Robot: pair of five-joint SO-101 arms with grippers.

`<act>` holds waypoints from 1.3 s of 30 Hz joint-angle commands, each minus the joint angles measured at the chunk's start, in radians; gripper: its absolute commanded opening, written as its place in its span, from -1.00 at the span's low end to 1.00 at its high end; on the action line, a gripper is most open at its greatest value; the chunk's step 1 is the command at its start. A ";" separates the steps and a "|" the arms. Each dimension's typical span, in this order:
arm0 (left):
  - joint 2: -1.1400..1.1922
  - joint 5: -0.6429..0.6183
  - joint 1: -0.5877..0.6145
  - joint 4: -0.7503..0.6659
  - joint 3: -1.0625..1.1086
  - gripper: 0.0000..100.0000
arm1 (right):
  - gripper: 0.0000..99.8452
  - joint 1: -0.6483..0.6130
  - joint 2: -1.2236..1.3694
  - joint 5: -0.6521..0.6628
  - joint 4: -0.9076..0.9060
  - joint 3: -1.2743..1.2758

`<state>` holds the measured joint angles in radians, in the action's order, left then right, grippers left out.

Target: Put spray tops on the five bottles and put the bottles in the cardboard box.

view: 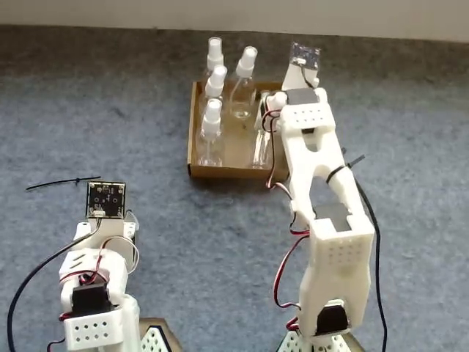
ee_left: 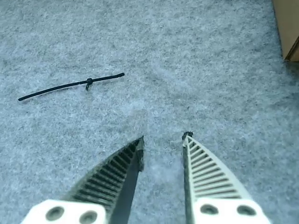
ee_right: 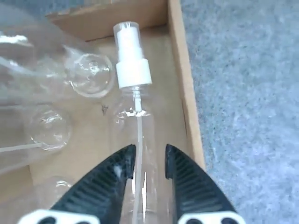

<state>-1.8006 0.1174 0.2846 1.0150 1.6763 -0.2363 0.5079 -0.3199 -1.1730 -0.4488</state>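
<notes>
The cardboard box [view: 220, 173] lies at the back of the carpet, with several clear bottles with white spray tops standing in it, such as one [view: 212, 128] at its front left. Over the box's right side my right gripper [ee_right: 150, 151] is partly open above the body of another spray-topped bottle [ee_right: 133, 70], which sits just inside the box's right wall [ee_right: 184, 84]. In the high view this bottle [view: 261, 143] is partly hidden by the right arm [view: 315, 147]. My left gripper [ee_left: 163, 137] hangs open above bare carpet at the front left, holding nothing.
A black cable tie [ee_left: 70, 85] lies on the carpet ahead of the left gripper, and shows in the high view as a cable tie [view: 62, 183] too. A corner of the box [ee_left: 287, 28] is at the edge of the left wrist view. Grey carpet surrounds the box.
</notes>
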 commanded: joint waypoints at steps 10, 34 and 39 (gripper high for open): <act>-0.013 -0.002 0.016 0.000 0.019 -0.73 | -0.48 -0.131 -0.050 0.058 -0.113 -0.171; -0.013 -0.002 0.016 0.002 0.019 -0.73 | -0.46 -0.131 0.183 0.052 -0.119 -0.348; -0.013 -0.002 0.016 0.003 0.019 -0.73 | -0.46 -0.128 0.240 0.057 -0.119 -0.355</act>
<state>-1.8006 0.1174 0.2846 1.0150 1.6763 -0.3667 0.7534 -0.2723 -1.2850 -0.7403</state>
